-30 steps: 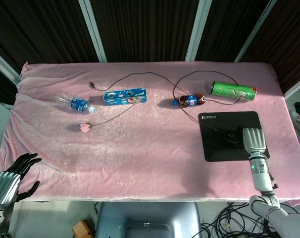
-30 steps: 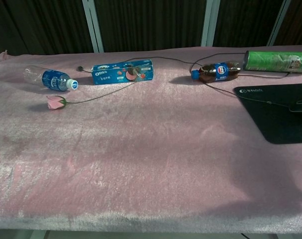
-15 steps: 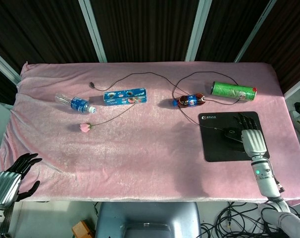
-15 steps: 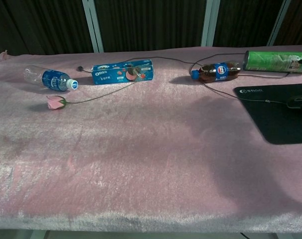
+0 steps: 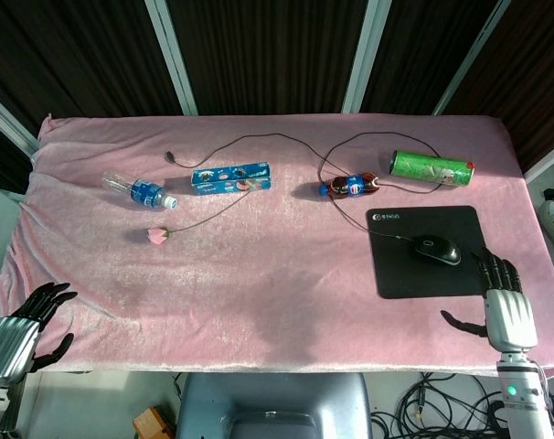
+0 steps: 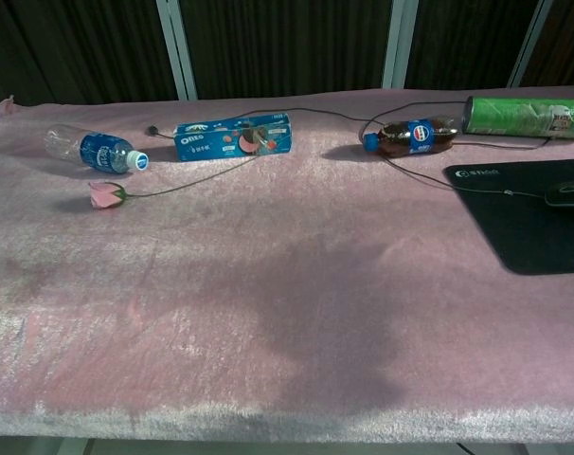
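1. The right hand (image 5: 507,309) has pulled back off the mouse (image 5: 437,248) to the table's near edge; it is now hanging open, fingers spread, holding nothing.
2. The mouse is lying free on the black pad (image 5: 400,274), its cable running toward the cola bottle (image 5: 350,186).
3. The left hand (image 5: 16,331) is staying off the near left corner, open and empty.
4. The green can (image 5: 431,167), cookie box (image 5: 229,177), water bottle (image 5: 137,190) and pink rose (image 5: 157,235) are lying well apart; nothing is blocking the mouse.

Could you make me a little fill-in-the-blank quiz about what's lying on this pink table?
1. The computer mouse sits on a black ____.
2. The green can lies on its ____.
3. The right hand holds ____.
4. The rose lies nearest the ____ bottle.

Missing words: mouse pad; side; nothing; water.
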You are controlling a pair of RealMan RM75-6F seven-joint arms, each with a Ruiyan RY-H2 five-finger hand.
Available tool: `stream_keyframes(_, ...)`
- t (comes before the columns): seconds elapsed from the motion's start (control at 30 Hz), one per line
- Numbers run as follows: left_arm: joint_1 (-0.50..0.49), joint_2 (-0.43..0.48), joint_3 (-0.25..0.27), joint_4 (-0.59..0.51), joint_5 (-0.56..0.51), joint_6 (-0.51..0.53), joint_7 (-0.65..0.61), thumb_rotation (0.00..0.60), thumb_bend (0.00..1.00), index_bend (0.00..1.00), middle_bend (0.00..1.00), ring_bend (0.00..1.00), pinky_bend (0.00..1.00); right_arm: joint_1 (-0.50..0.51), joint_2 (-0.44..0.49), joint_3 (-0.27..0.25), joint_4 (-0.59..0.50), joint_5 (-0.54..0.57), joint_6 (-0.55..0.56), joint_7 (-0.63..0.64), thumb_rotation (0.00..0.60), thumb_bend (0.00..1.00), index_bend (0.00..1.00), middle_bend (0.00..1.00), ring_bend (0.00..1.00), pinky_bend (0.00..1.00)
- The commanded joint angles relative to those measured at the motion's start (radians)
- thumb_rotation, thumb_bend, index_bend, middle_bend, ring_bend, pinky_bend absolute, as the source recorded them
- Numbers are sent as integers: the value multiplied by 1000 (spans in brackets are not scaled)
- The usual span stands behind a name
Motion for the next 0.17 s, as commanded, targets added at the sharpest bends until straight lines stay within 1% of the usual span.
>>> stream_keyframes(0.03, 0, -1, 1, 0, 1, -2, 4, 600, 352, 218, 144, 101, 428, -49, 57, -19, -75, 24, 26, -41, 600, 224, 0, 0, 0, 95)
stream_keyframes(0.17, 0, -2, 0, 1, 2, 0, 5, 600, 352, 217, 143, 101, 428, -59, 54, -13, -66, 8, 38, -30, 600, 224, 0, 0, 0, 99)
